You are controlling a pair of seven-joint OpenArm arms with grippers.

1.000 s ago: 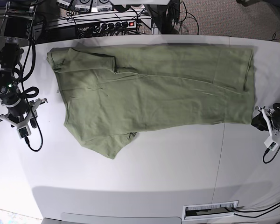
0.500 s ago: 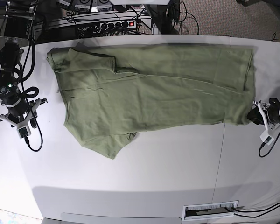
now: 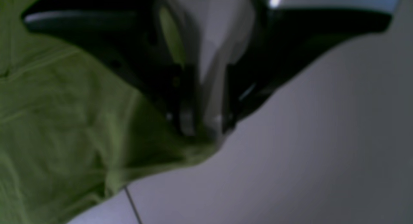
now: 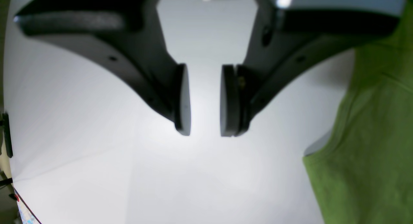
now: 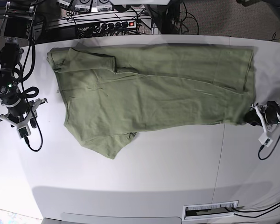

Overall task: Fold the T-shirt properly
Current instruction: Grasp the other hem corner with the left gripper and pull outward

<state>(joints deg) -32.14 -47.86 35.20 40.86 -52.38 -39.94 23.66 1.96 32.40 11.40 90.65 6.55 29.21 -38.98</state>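
Left claw (image 3: 209, 130): shifted inward since the earlier frame, now at the T-shirt's near corner; whether it pinches cloth I cannot tell. Right claw (image 4: 206, 133): spread, beside the cloth. T-shirt (image 5: 154, 98): partly folded across my white worktop (image 5: 168, 163), one sleeve extending nearward.

Two arms with black, angular metallic grippers, the left gripper (image 5: 250, 119) and the right gripper (image 4: 205, 99), the latter having dark tapering fingers (image 4: 233, 101) with small round holes and silvery edges, and a thin looping black cable (image 5: 36, 135).
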